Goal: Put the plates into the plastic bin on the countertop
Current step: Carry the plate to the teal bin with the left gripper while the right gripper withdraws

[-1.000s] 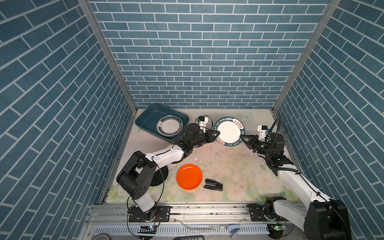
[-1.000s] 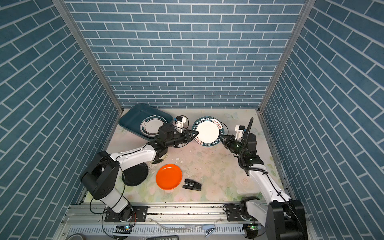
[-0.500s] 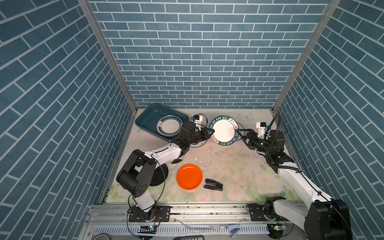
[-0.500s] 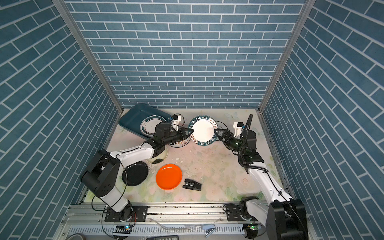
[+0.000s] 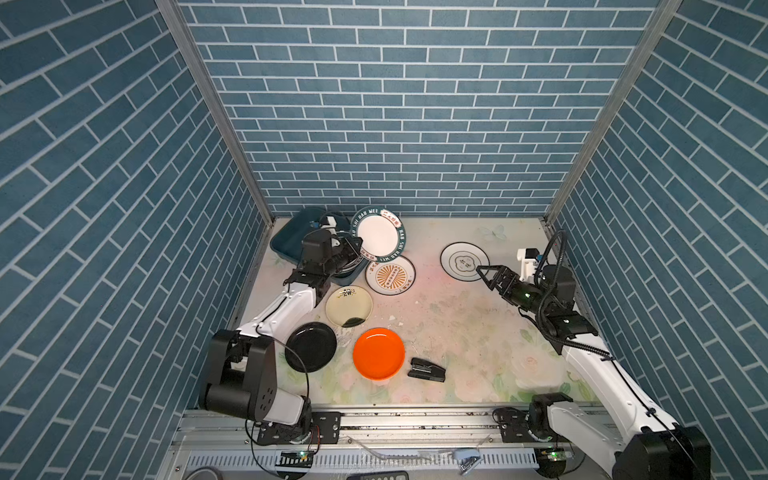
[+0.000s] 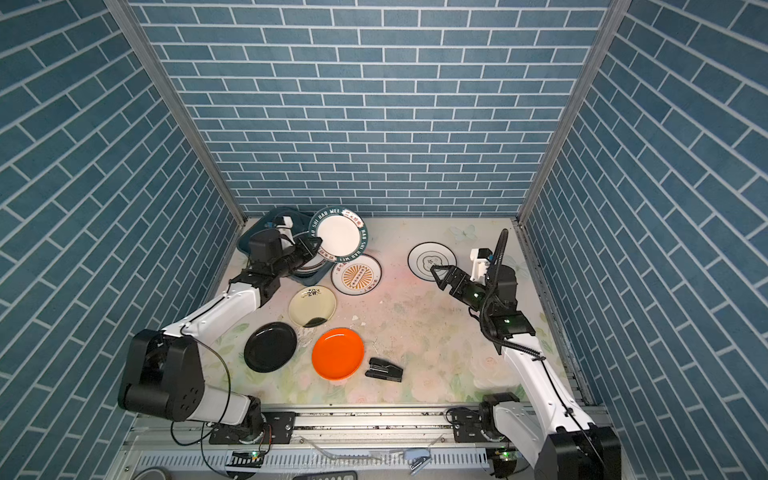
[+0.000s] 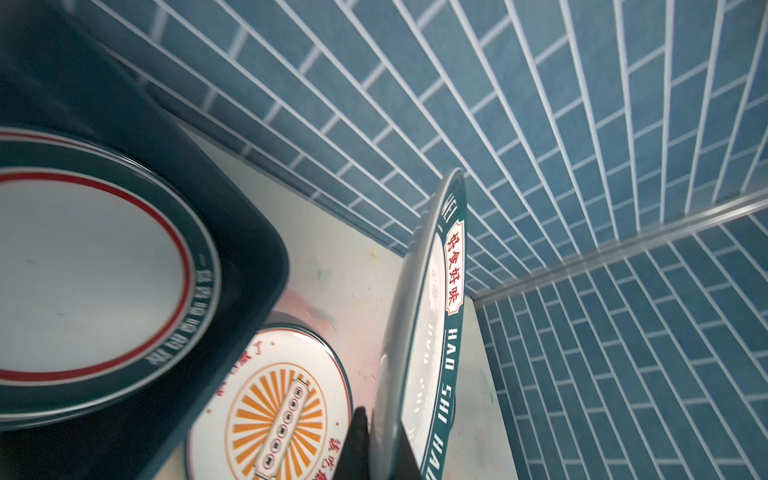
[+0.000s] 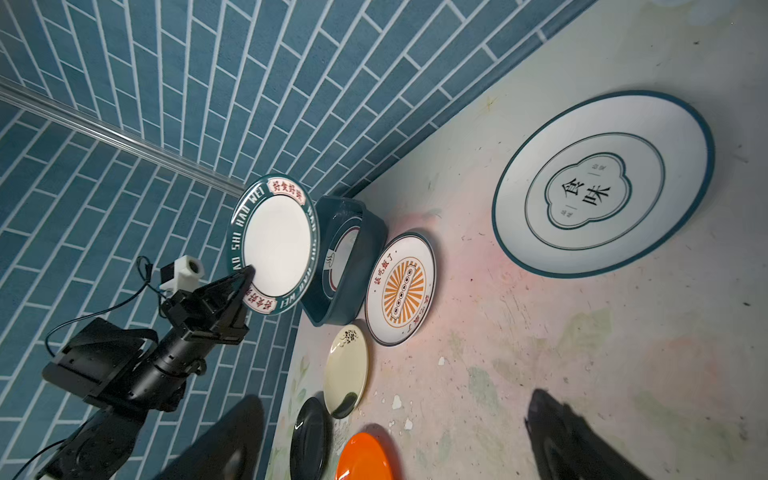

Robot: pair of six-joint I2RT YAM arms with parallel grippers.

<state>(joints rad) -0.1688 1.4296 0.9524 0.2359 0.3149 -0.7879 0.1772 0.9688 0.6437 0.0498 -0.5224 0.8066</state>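
L arm (image 5: 286, 307) stretched fwd toward back-left corner, wrist over the plastic bin (image 5: 286, 249). The left gripper (image 5: 358, 246) has its jaws clenched on the lower rim of the lettered plate (image 5: 378, 232), which is tilted up on edge above the bin's right side and the sunburst plate (image 5: 390, 275). A red-ringed plate (image 7: 83, 274) lies in the bin. R arm (image 5: 590, 357) bent; right gripper (image 5: 484, 276) jaws released, empty, just beside the cloud-emblem plate (image 5: 464, 262) flat on the worktop (image 5: 457, 332). Vs 1 s ago: both gripped the lettered plate mid-worktop; R has let go, L swung it binward.
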